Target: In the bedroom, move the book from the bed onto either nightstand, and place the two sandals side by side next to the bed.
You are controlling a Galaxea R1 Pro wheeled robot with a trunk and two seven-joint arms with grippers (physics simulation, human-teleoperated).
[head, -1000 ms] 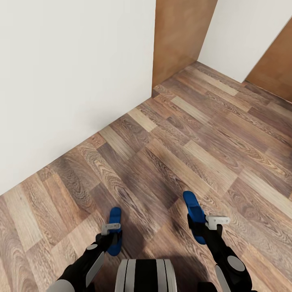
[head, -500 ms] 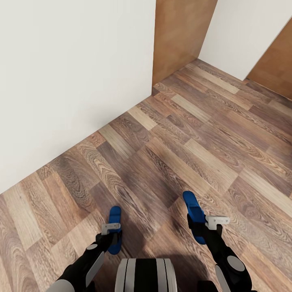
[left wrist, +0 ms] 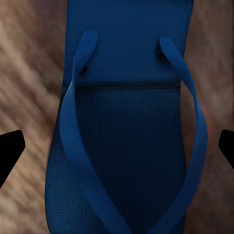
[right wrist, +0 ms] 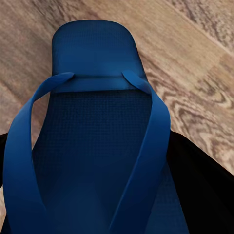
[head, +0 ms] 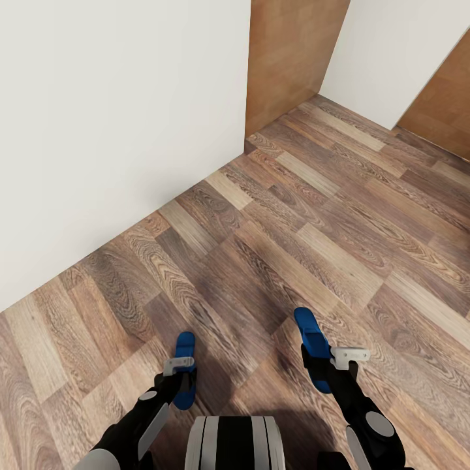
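I am in the picking-up step of the sandal part of the task: only my right hand has a blue sandal, the left one is still on the floor, and I am almost still on the wood-plank floor [head: 313, 215] with a white wall [head: 117, 130] ahead on my left and a brown door panel [head: 287, 59] at the far corner. I see neither bed nor nightstand here, so I judge the placing is not yet near.

My left hand [head: 177, 373] is open around the left sandal [head: 185, 369], which sticks out forward past the fingers, heel end away from me. In the left wrist view the sandal [left wrist: 126, 126] lies between the two dark fingertips [left wrist: 9, 148], straps up, floor blurred beneath it.

My right hand [head: 336, 365] grasps the right sandal [head: 312, 346], held clear of the floor and pointing forward and a little to my left. The right wrist view shows its sole and V-strap [right wrist: 92, 141] close, with a dark finger at the side.

The two sandals are well apart, one at each side of my trunk [head: 235, 444].

Next I need to lower my left hand, close it on the left sandal and lift it, then turn the base until the bed comes into sight, drive to its side, then lower both hands to the floor just beside the bed edge and bring the sandals parallel before letting go
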